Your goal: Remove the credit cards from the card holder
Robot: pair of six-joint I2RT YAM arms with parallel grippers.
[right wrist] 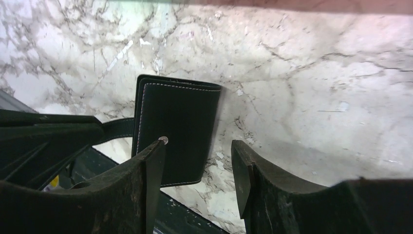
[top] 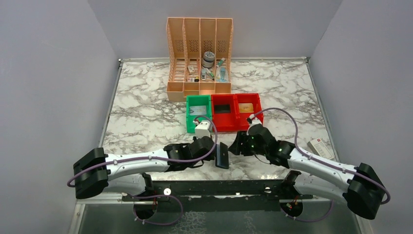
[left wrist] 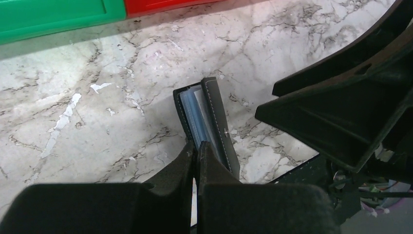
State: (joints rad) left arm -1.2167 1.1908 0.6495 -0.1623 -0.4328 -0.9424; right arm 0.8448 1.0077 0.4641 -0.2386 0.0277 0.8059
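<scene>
Bracing step, seemingly: small flat black stitched card holder (left wrist: 214, 114) on edge, its tab pinched by closed left gripper (left wrist: 197, 146), just in front of red plastic bin (top: 226, 126), with right gripper (right wrist: 197, 151) parted beside it. Next, likely: nipping thin plastic credit cards inside, pulling clear.

Shows the card holder (top: 222, 157) as a small, flat black wallet near the front edge of the tabletop (top: 146, 117). Stands up on one edge instead of lying flat. Carries pale stitching round its border and a pale stud (right wrist: 163, 140) on the outer face. Gapes a little at the far end, with pale blue layers (left wrist: 192, 109) inside; lining or cards, cannot tell. Sits with its short black tab pinched between the closed left fingers (left wrist: 181, 165). Shows the credit cards lying flat well apart from it: a tan card (top: 245, 107) and a dark grey card (top: 222, 108) in the red bin (top: 229, 126), what looks like a pale card (top: 197, 111) in the green bin (top: 189, 117).
</scene>
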